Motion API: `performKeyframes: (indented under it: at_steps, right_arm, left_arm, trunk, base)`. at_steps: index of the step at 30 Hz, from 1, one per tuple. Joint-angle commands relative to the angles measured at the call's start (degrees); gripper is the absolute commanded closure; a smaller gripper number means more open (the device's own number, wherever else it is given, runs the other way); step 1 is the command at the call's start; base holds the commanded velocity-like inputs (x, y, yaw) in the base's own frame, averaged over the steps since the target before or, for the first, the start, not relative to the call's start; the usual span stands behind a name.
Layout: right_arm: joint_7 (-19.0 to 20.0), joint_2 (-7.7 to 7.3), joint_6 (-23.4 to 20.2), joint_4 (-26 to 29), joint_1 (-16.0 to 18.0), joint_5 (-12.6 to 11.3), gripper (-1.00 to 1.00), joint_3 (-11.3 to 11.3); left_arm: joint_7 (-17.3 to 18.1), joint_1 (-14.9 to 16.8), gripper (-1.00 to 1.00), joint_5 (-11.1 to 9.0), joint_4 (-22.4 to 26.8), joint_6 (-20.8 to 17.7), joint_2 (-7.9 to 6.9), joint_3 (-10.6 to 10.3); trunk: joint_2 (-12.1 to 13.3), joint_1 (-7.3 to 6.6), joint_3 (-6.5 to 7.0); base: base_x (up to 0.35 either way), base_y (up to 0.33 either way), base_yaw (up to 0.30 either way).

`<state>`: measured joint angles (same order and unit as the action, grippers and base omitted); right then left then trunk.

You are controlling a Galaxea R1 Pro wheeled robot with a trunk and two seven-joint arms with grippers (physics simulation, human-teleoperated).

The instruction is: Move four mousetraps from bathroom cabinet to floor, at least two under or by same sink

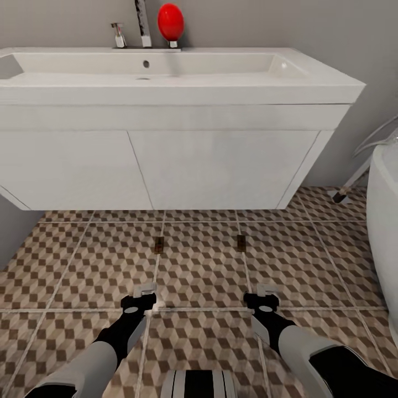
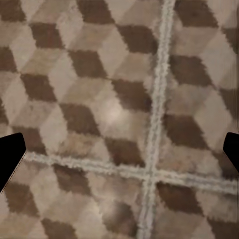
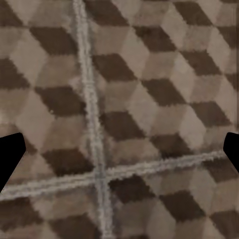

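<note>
Two mousetraps lie flat on the bathroom floor (image 1: 83,260), just out from the front of the vanity: the left mousetrap (image 1: 159,244) sits on a pale grout line, the right mousetrap (image 1: 241,242) on the next grout line over, the two well apart and level with each other. Behind them the bathroom sink (image 1: 309,77) spans its white two-door vanity (image 1: 221,166), with a chrome tap (image 1: 143,23) and a red ball-shaped object (image 1: 170,22) at its back edge. A white tub's rim (image 1: 384,199) shows at the right.

Nearer me, the left gripper (image 1: 145,292) hangs low over the tiles, short of the left mousetrap; in its wrist view its dark fingertips (image 2: 11,157) stand wide apart with bare tile between them. The right gripper (image 1: 266,291) hangs likewise short of the right mousetrap, its fingertips (image 3: 10,158) spread wide and holding nothing.
</note>
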<state>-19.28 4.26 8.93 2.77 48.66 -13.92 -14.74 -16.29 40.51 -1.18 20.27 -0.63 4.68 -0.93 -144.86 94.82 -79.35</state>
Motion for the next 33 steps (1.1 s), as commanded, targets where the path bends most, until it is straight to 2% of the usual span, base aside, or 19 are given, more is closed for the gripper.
performKeyframes:
  at_steps: [1,28,33]
  right_arm:
    - [-0.15,0.06,0.23,-0.05,0.03,-0.63,-1.00,-0.47]
    - [-0.08,0.19,0.05,-0.04,0.01,-0.53,-1.00,-0.57]
    - [-0.14,0.23,0.04,-0.06,0.02,1.17,-1.00,-0.55]
  left_arm:
    - [-0.23,0.01,-1.00,-0.13,0.03,-0.07,-0.02,-0.07]
    - [-0.26,0.01,-1.00,-0.25,-0.31,-0.09,-0.08,-0.08]
    - [-0.32,-0.05,-1.00,-0.64,-1.91,-0.07,-0.08,-0.08]
  trunk:
    - [0.00,-0.03,0.19]
    - [0.36,-0.73,6.17]
    - [0.43,-0.86,7.28]
  base:
    - [0.000,0.000,0.000]
    - [0.000,0.000,0.000]
    - [0.000,0.000,0.000]
